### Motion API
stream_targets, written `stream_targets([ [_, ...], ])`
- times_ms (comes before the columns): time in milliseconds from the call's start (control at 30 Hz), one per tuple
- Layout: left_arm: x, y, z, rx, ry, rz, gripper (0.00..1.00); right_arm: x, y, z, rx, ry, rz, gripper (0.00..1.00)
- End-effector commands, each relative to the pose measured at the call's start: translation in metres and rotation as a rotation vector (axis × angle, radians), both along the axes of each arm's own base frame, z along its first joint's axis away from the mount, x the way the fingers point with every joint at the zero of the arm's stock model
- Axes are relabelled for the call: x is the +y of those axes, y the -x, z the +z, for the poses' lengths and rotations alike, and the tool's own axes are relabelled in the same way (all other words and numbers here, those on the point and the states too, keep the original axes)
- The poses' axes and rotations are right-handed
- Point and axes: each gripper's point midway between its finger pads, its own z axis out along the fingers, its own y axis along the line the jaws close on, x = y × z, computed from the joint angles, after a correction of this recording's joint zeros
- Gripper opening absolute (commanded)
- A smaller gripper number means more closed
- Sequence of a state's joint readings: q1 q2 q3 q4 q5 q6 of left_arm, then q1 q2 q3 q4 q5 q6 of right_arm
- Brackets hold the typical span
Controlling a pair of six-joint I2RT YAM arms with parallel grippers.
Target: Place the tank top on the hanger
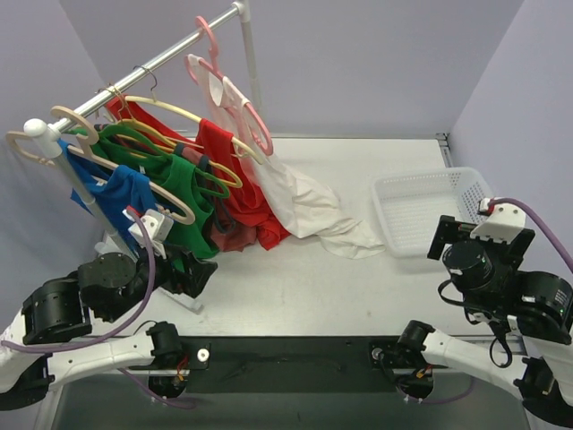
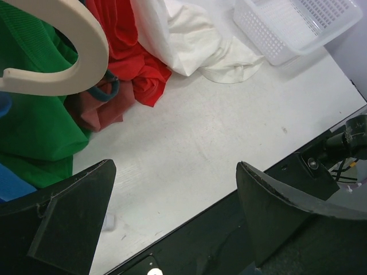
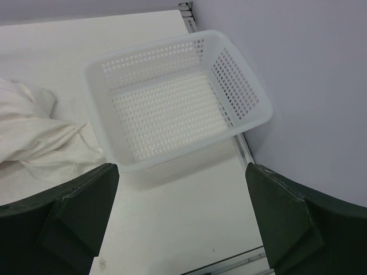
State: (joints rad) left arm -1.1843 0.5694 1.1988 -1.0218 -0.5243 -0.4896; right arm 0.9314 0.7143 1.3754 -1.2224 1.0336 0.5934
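Both your left hand point(image 2: 173, 172) and right hand point(image 3: 182, 172) are hovering released, tank top point(image 1: 304, 208) draping off the hanger point(image 1: 262, 134).

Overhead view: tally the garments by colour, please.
White tank top: 1
Bright red garment: 1
Dull brownish-red garment: 1
Green garment: 1
Blue garment: 1
Total: 5, though the bunched folds could hide more.
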Motion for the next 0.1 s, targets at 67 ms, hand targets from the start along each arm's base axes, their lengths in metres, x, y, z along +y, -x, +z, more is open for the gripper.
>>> stream_targets([
  [67, -0.0109, -0.007, 0.0086, -0.034, 0.029, 0.006, 0.97, -0.0052, -0.0015, 0.0051, -0.025, 0.044, -0.011, 1.0],
])
